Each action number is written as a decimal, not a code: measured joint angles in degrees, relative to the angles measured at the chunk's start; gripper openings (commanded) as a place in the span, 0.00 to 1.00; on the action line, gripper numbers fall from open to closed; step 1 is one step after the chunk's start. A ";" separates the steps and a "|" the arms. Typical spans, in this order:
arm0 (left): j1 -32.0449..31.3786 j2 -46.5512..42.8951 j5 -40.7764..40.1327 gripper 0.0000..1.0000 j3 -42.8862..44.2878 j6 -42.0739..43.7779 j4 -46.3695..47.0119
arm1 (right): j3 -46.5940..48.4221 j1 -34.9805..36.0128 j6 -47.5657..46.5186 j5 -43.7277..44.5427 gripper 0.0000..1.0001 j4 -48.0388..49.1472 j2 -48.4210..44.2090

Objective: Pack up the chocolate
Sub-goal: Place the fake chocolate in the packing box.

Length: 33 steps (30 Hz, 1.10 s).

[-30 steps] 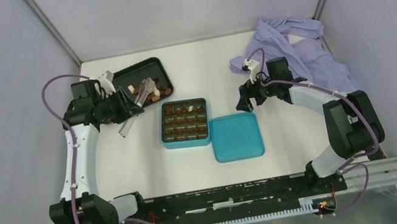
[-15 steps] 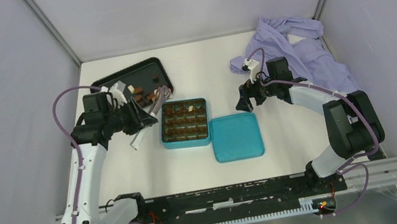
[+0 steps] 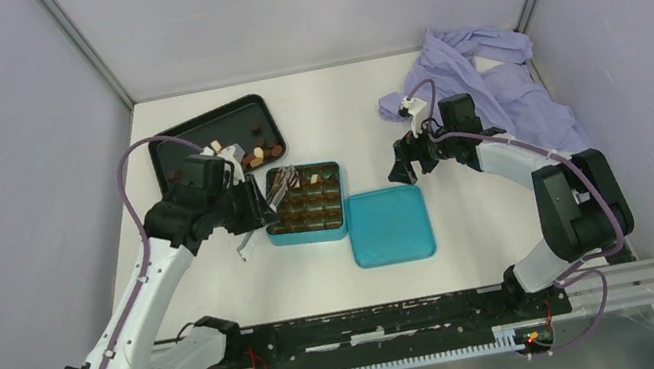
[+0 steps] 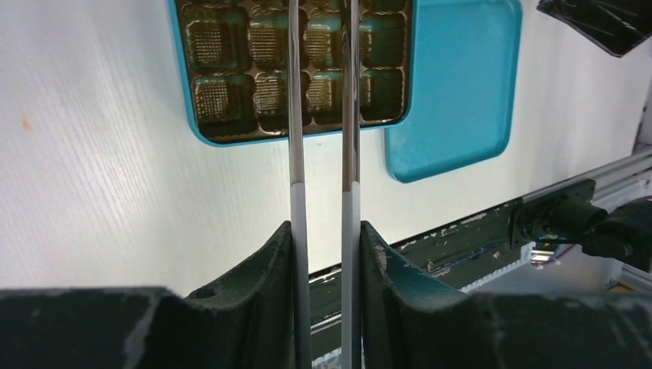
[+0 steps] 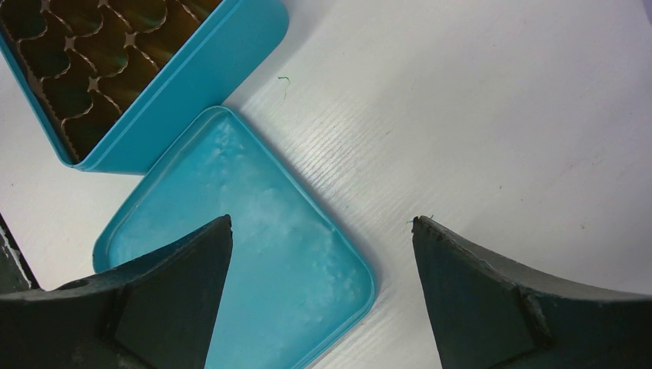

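The chocolate (image 3: 254,155), a small heap of dark brown, tan and cream pieces, lies at the right end of a black tray (image 3: 216,123) at the far left of the table (image 3: 341,111). Just beside the tray, nearer the arms, stands the open teal box (image 3: 310,236) with its brown grid insert (image 3: 316,205). Its teal lid (image 3: 390,225) lies on the table touching the box's near right corner.

The left gripper (image 4: 327,231) is closed narrow on a pair of metal tongs (image 4: 298,115), one finger pressed against each blade. The tongs reach out over the far left part of the box. Their tips run out of the wrist view, and the top view is too small to tell whether they carry a piece.

The right gripper (image 5: 321,223) hangs with its jaws spread wide and nothing between them, above the table just right of the box and the lid. A crumpled lilac cloth (image 3: 487,75) lies in the far right corner.
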 measured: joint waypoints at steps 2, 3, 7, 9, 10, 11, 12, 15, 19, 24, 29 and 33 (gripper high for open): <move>-1.09 0.09 -2.25 0.02 0.04 -0.37 -0.57 | 0.00 0.00 0.00 -0.02 0.93 0.00 0.00; -1.57 0.20 -3.32 0.02 0.13 -0.63 -1.03 | 0.02 0.00 0.00 0.00 0.93 0.00 0.00; -2.93 0.74 -7.21 0.02 0.59 -1.40 -2.43 | 0.00 0.00 -0.02 -0.02 0.93 0.00 0.00; -3.26 1.14 -8.68 0.02 0.72 -1.46 -2.78 | 0.00 0.00 -0.02 0.00 0.93 0.00 0.00; -3.34 1.33 -9.40 0.02 0.76 -1.46 -2.86 | 0.00 0.00 -0.02 0.00 0.93 0.00 0.00; -3.41 1.62 -9.79 0.02 0.76 -1.46 -2.91 | 0.00 0.00 -0.02 0.00 0.93 0.00 0.00; -3.50 1.95 -10.36 0.02 0.76 -1.46 -2.93 | 0.00 0.00 -0.02 0.00 0.92 0.00 0.00; -3.65 3.08 -11.65 0.04 0.76 -1.46 -2.91 | 0.02 0.02 -0.02 -0.02 0.93 0.00 0.00; -3.74 4.09 -12.63 0.07 0.76 -1.46 -2.93 | 0.00 0.02 -0.02 0.00 0.93 0.00 0.00; -3.82 4.22 -12.87 0.15 0.76 -1.44 -2.93 | 0.00 0.02 -0.02 0.00 0.93 0.00 0.00; -3.98 4.26 -12.90 0.22 0.76 -1.46 -2.91 | 0.02 0.02 -0.02 -0.02 0.93 0.00 0.00; -3.98 4.52 -12.92 0.26 0.76 -1.46 -2.91 | 0.02 0.02 -0.02 -0.02 0.93 0.00 0.00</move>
